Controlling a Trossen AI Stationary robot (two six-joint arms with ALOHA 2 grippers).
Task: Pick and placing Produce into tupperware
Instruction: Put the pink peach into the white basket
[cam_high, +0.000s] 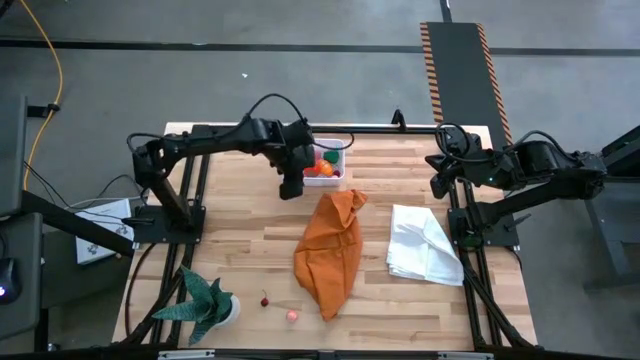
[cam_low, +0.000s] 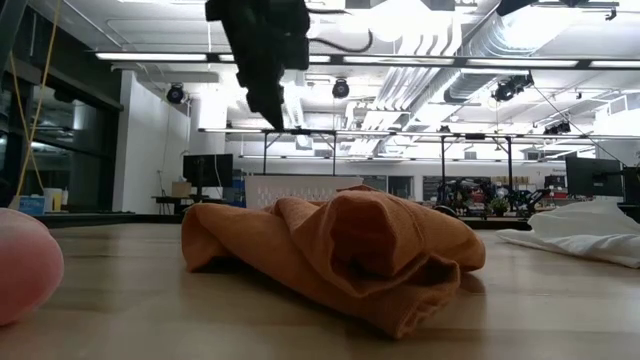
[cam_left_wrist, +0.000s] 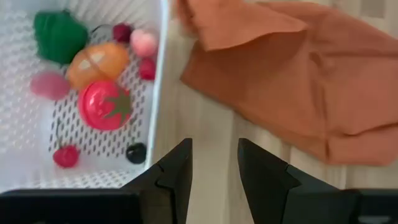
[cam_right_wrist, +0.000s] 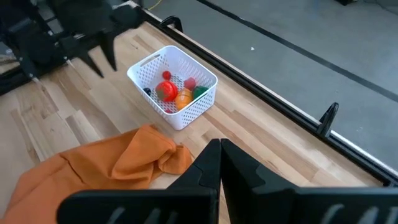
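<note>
The tupperware (cam_high: 333, 150), a white perforated tub, stands near the table's far edge and holds several produce pieces (cam_left_wrist: 102, 104): a red tomato, an orange, a green one, pink ones and cherries. In the right wrist view the tub (cam_right_wrist: 175, 98) shows the same load. A dark cherry (cam_high: 264, 300) and a pink piece (cam_high: 292, 316) lie on the table near its near edge; the pink piece (cam_low: 20, 265) fills the low view's left. My left gripper (cam_high: 292, 186) (cam_left_wrist: 214, 167) hovers open and empty just beside the tub. My right gripper (cam_right_wrist: 219, 155) is shut and waits at the table's right far side.
A crumpled orange cloth (cam_high: 332, 250) lies mid-table between the tub and the loose produce. A white cloth (cam_high: 423, 245) lies to its right. A green spiky potted plant (cam_high: 205, 303) stands at the near left corner. Bare wood (cam_high: 240, 240) shows left of the orange cloth.
</note>
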